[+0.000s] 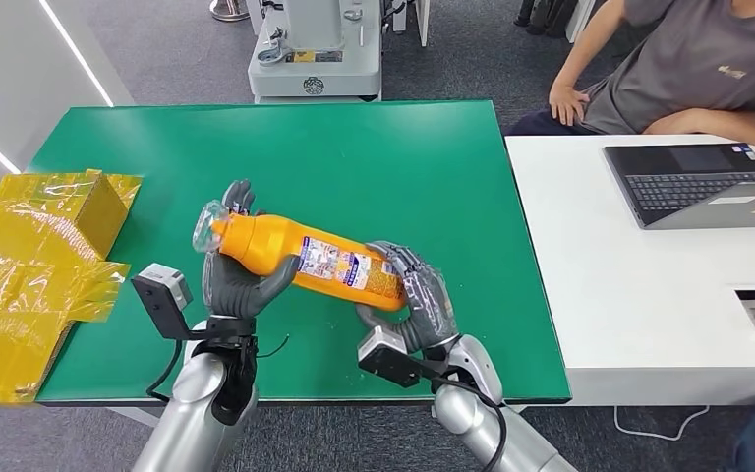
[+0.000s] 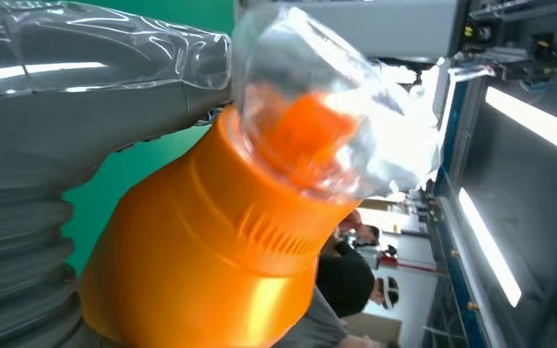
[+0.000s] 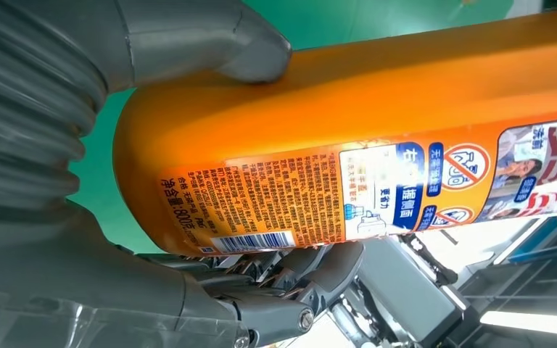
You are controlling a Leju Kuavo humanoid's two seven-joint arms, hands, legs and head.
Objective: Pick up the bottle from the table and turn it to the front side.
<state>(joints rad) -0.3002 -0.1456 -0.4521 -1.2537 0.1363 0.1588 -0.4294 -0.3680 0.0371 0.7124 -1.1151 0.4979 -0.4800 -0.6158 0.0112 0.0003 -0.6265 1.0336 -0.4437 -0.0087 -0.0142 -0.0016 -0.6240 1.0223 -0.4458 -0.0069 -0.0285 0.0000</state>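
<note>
The orange bottle [image 1: 305, 258] is lifted clear of the green table [image 1: 393, 157], lying tilted between the two hands above the table's near edge, its capped neck pointing up and to the robot's left and its base lower on the right; the left hand [image 1: 239, 275] cradles the shoulder end just below the neck, open fingers straight behind the body with fingertips showing above it; the right hand [image 1: 415, 295] cups the base end, fingers curled over the far side and thumb beneath; the printed label [image 1: 334, 262] faces upward toward the head camera. In the left wrist view the bottle's ribbed orange shoulder [image 2: 210, 246] fills the middle, with a clear wrap over the cap [image 2: 319, 123] and the grey thumb [image 2: 80, 109] pressed along its side; in the right wrist view the thumb [image 3: 210, 43] presses on one side of the bottle [image 3: 377, 94] and the dark fingers [image 3: 290, 283] close on the opposite side, the label's small print and barcode [image 3: 250, 241] turned toward the fingers. Crumpled yellow film over a box [image 1: 39, 265] sits at the table's left end; a white table [image 1: 649, 285] stands just beside the green one on the right, bearing an open laptop [image 1: 698, 182]; a person in a grey shirt [image 1: 688, 69] sits behind it.
</note>
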